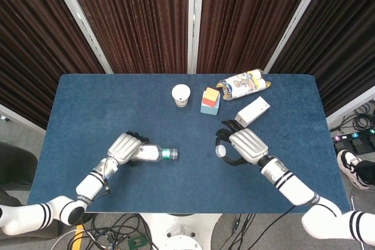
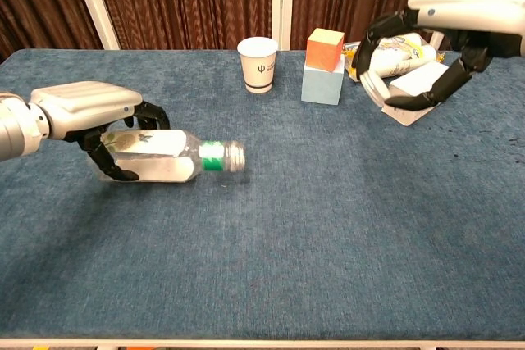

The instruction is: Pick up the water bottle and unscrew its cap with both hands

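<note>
Lab/test booth: dark curtains (image 1: 135, 16), blue table (image 1: 88, 103), floor cables (image 1: 357, 127).

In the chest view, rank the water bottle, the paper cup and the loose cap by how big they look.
1. Water bottle, largest, though it is also nearest the camera.
2. Paper cup, further back.
3. Cap, smallest, partly hidden in the right hand.

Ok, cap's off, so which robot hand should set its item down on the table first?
Left. The left robot hand holds the bottle lying low at the table, while the right robot hand holds the cap higher up.
</note>
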`<move>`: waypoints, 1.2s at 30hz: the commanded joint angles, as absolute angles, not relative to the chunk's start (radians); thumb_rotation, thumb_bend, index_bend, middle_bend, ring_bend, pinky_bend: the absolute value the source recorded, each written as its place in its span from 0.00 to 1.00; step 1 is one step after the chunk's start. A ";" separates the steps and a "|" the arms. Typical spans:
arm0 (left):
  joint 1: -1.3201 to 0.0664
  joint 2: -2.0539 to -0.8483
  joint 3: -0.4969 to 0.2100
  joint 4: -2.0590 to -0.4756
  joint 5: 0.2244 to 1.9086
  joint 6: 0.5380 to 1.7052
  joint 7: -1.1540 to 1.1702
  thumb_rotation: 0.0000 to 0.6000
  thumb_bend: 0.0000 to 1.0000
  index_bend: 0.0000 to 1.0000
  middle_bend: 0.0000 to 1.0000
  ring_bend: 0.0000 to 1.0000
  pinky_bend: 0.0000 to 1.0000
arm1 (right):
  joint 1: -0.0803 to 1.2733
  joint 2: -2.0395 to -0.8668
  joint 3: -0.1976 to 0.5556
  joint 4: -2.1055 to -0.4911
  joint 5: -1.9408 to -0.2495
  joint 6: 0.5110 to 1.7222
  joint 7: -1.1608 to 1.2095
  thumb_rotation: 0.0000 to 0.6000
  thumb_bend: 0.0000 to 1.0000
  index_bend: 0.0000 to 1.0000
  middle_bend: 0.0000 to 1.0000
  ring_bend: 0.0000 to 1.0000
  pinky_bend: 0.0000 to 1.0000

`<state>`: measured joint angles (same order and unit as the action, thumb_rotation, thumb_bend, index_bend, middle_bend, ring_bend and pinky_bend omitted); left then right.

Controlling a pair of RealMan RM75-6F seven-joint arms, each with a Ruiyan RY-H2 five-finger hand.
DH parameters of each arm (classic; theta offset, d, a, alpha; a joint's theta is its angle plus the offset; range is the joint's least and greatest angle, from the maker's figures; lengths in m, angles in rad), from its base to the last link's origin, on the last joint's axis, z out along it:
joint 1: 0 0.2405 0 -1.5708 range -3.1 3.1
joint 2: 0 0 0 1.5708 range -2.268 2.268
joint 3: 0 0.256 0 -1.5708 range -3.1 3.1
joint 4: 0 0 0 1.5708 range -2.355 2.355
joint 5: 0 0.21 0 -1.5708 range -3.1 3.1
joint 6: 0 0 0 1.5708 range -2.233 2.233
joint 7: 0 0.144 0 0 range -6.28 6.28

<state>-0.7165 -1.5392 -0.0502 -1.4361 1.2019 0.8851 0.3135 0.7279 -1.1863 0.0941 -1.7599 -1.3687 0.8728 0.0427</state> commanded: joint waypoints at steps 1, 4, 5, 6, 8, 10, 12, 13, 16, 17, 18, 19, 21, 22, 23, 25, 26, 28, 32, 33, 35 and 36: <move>-0.705 -1.519 -0.053 -1.474 1.188 0.902 0.326 1.00 0.23 0.16 0.21 0.13 0.23 | 0.733 -1.204 0.085 -1.740 -1.366 0.853 0.037 1.00 0.31 0.55 0.22 0.00 0.00; -0.686 -1.483 -0.049 -1.503 1.202 0.929 0.312 1.00 0.22 0.16 0.21 0.12 0.21 | 0.744 -1.226 0.080 -1.713 -1.355 0.826 0.028 1.00 0.32 0.54 0.22 0.00 0.00; -0.673 -1.464 -0.051 -1.518 1.208 0.949 0.296 1.00 0.22 0.16 0.21 0.12 0.21 | 0.749 -1.238 0.079 -1.699 -1.347 0.813 0.024 1.00 0.32 0.53 0.22 0.00 0.00; -0.662 -1.448 -0.053 -1.529 1.213 0.967 0.282 1.00 0.22 0.16 0.21 0.12 0.21 | 0.754 -1.249 0.079 -1.686 -1.341 0.802 0.020 1.00 0.32 0.53 0.22 0.00 0.00; -0.633 -1.408 -0.057 -1.555 1.227 1.012 0.244 1.00 0.22 0.16 0.21 0.12 0.21 | 0.767 -1.278 0.073 -1.650 -1.324 0.773 -0.002 1.00 0.32 0.52 0.22 0.00 0.00; -0.607 -1.374 -0.061 -1.572 1.243 1.051 0.209 1.00 0.22 0.16 0.21 0.12 0.21 | 0.781 -1.310 0.066 -1.616 -1.309 0.745 -0.027 1.00 0.32 0.50 0.20 0.00 0.00; -0.577 -1.339 -0.064 -1.584 1.266 1.100 0.167 1.00 0.22 0.16 0.21 0.12 0.21 | 0.793 -1.356 0.060 -1.572 -1.296 0.724 -0.052 1.00 0.32 0.48 0.20 0.00 0.00; -0.564 -1.327 -0.067 -1.585 1.276 1.123 0.149 1.00 0.21 0.16 0.21 0.12 0.21 | 0.798 -1.377 0.058 -1.550 -1.291 0.717 -0.063 1.00 0.32 0.48 0.20 0.00 0.00; -0.522 -1.295 -0.072 -1.582 1.305 1.191 0.092 1.00 0.21 0.16 0.21 0.12 0.20 | 0.810 -1.450 0.050 -1.474 -1.289 0.708 -0.101 1.00 0.32 0.44 0.18 0.00 0.00; -0.507 -1.285 -0.072 -1.578 1.314 1.214 0.075 1.00 0.21 0.16 0.21 0.12 0.20 | 0.813 -1.477 0.046 -1.445 -1.291 0.706 -0.116 1.00 0.32 0.42 0.18 0.00 0.00; -0.496 -1.277 -0.072 -1.576 1.320 1.229 0.065 1.00 0.21 0.16 0.21 0.12 0.20 | 0.816 -1.496 0.042 -1.425 -1.292 0.704 -0.126 1.00 0.32 0.39 0.17 0.00 0.00; -0.483 -1.269 -0.071 -1.572 1.327 1.246 0.054 1.00 0.21 0.16 0.21 0.12 0.20 | 0.818 -1.518 0.037 -1.401 -1.294 0.702 -0.140 1.00 0.32 0.36 0.17 0.00 0.00; -0.467 -1.259 -0.068 -1.567 1.336 1.263 0.041 1.00 0.21 0.16 0.21 0.12 0.20 | 0.820 -1.546 0.031 -1.371 -1.298 0.702 -0.156 1.00 0.32 0.27 0.15 0.00 0.00; -0.458 -1.253 -0.067 -1.563 1.338 1.270 0.036 1.00 0.21 0.16 0.21 0.12 0.20 | 0.819 -1.558 0.028 -1.359 -1.300 0.704 -0.162 1.00 0.32 0.23 0.14 0.00 0.00; -0.452 -1.248 -0.066 -1.560 1.339 1.273 0.032 1.00 0.21 0.16 0.21 0.12 0.20 | 0.817 -1.563 0.027 -1.355 -1.302 0.708 -0.162 1.00 0.32 0.18 0.14 0.00 0.00; -0.440 -1.241 -0.065 -1.553 1.337 1.279 0.025 1.00 0.21 0.16 0.21 0.12 0.20 | 0.808 -1.559 0.028 -1.360 -1.308 0.726 -0.159 1.00 0.32 0.10 0.13 0.00 0.00; -0.431 -1.236 -0.063 -1.547 1.336 1.282 0.021 1.00 0.21 0.16 0.21 0.12 0.20 | 0.797 -1.547 0.029 -1.370 -1.314 0.748 -0.154 1.00 0.32 0.06 0.12 0.00 0.00; -0.415 -1.228 -0.057 -1.536 1.337 1.291 0.016 1.00 0.21 0.17 0.21 0.12 0.20 | 0.771 -1.515 0.033 -1.396 -1.323 0.800 -0.144 1.00 0.32 0.03 0.11 0.00 0.00; -0.365 -1.203 -0.038 -1.500 1.344 1.333 0.027 1.00 0.21 0.18 0.22 0.12 0.19 | 0.657 -1.387 0.031 -1.487 -1.343 0.991 -0.113 1.00 0.32 0.03 0.10 0.00 0.00; -0.352 -1.198 -0.034 -1.492 1.341 1.342 0.030 1.00 0.21 0.18 0.22 0.12 0.19 | 0.625 -1.359 0.024 -1.505 -1.350 1.041 -0.115 1.00 0.32 0.03 0.10 0.00 0.00; -0.320 -1.186 -0.024 -1.478 1.335 1.364 0.033 1.00 0.21 0.18 0.22 0.12 0.17 | 0.544 -1.300 0.005 -1.537 -1.367 1.163 -0.129 1.00 0.33 0.03 0.08 0.00 0.00; -0.305 -1.183 -0.018 -1.474 1.334 1.374 0.031 1.00 0.21 0.18 0.22 0.12 0.17 | 0.509 -1.279 -0.006 -1.544 -1.376 1.214 -0.135 1.00 0.33 0.02 0.08 0.00 0.00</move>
